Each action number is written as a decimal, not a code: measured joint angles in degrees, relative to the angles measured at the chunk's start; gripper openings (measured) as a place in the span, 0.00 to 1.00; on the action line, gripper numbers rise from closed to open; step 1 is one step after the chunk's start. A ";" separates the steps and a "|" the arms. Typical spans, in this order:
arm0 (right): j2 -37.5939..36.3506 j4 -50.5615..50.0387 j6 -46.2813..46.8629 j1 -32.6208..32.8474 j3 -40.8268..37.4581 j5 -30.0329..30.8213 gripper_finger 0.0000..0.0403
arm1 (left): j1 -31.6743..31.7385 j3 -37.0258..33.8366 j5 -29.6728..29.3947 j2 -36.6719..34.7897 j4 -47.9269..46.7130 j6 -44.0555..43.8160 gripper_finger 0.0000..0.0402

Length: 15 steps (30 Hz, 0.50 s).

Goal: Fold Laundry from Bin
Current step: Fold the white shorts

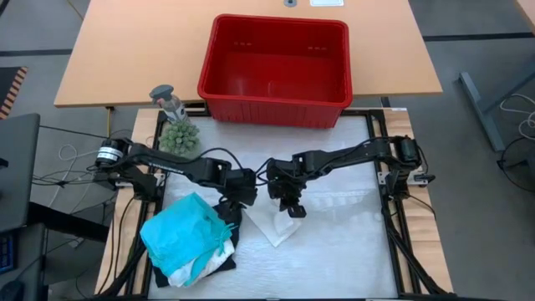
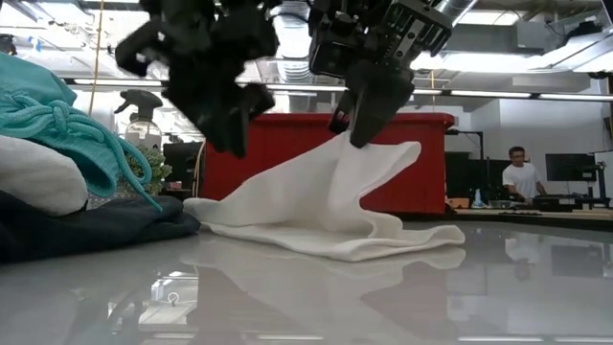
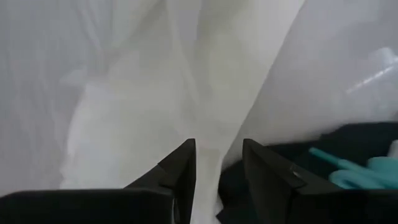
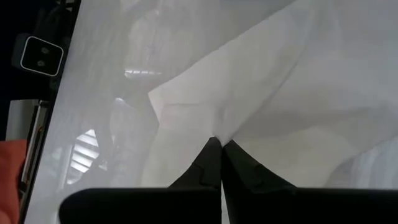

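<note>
A white garment (image 1: 276,224) lies on the white mat in the middle of the table. One part of it is pulled up into a peak (image 2: 356,146) under my right gripper (image 2: 364,129), which is shut on it. My left gripper (image 2: 233,139) hangs open just left of the peak and above the cloth's low left part, touching nothing. In the left wrist view the white cloth (image 3: 143,124) shows below and between its fingers. A pile of teal (image 1: 184,230), white and black (image 2: 96,225) garments sits at the near left. The red bin (image 1: 276,100) stands at the far edge. My right gripper pinches the white garment between its two shut fingers at a raised spot (image 4: 221,137) on its right part; creases run out from the fingertips. The fingers slant down from above. That spot is lifted into a peak, and the rest drapes slack onto the table (image 2: 316,235). I cannot tell whether it holds one layer or several.
A small green plant (image 1: 179,136) and a spray bottle (image 1: 170,100) stand at the far left, beside the bin. The garment pile (image 2: 57,115) fills the near left corner. A person (image 2: 522,177) sits far off in the room behind the table.
</note>
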 joint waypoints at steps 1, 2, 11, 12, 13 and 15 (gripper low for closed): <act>0.00 -0.12 -0.06 0.01 -0.01 0.00 0.06 | -0.12 -1.03 -0.94 0.04 0.61 -0.59 0.30; 0.00 -0.19 -0.16 0.01 -0.01 0.00 0.06 | -0.30 -1.85 -2.20 0.04 1.26 -0.79 0.30; 0.00 -0.18 -0.17 0.09 -0.01 -0.02 0.07 | -2.51 -2.73 -7.03 0.06 4.46 -1.97 0.30; 0.00 -0.16 -0.17 0.09 -0.01 -0.02 0.06 | -2.82 -2.79 -7.68 0.06 4.91 -2.31 0.30; 0.00 -0.16 -0.17 0.09 -0.01 0.00 0.06 | -3.09 -3.06 -8.18 0.06 5.88 -2.54 0.30; 0.00 -0.19 -0.17 0.09 -0.01 0.00 0.07 | -3.59 -4.62 -9.56 0.06 8.33 -3.44 0.30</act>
